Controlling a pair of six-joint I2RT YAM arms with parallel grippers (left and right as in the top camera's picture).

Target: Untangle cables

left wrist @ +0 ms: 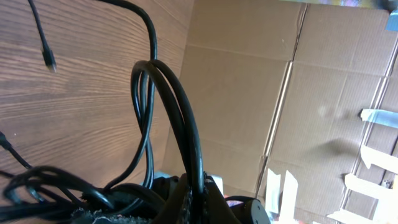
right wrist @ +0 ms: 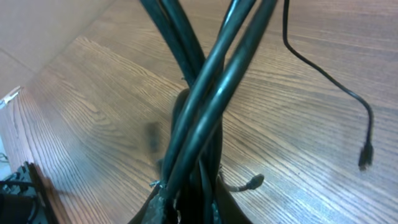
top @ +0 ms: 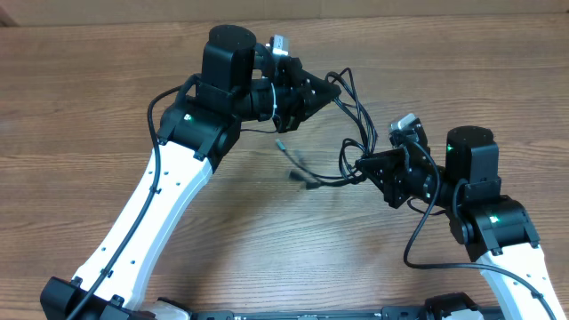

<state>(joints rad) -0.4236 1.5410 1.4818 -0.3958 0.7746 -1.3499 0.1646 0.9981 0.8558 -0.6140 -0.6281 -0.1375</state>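
The cables [top: 359, 123] hang as thin black loops in the air between my two grippers. My left gripper [top: 334, 90] is shut on several strands [left wrist: 185, 134], which run up between its fingers [left wrist: 198, 194]. My right gripper [top: 359, 165] is shut on a bunch of several strands [right wrist: 210, 93] that cross just above its jaws [right wrist: 189, 200]. Loose ends with small plugs [top: 309, 184] hang in the air above the wooden table. One plug [right wrist: 365, 155] dangles at the right of the right wrist view, another [right wrist: 254, 182] lies close to the fingers.
The wooden table [top: 107, 98] spreads under both arms. A cardboard wall [left wrist: 292, 93] stands behind the table in the left wrist view. Thicker black arm cables [top: 418, 231] loop beside the right arm.
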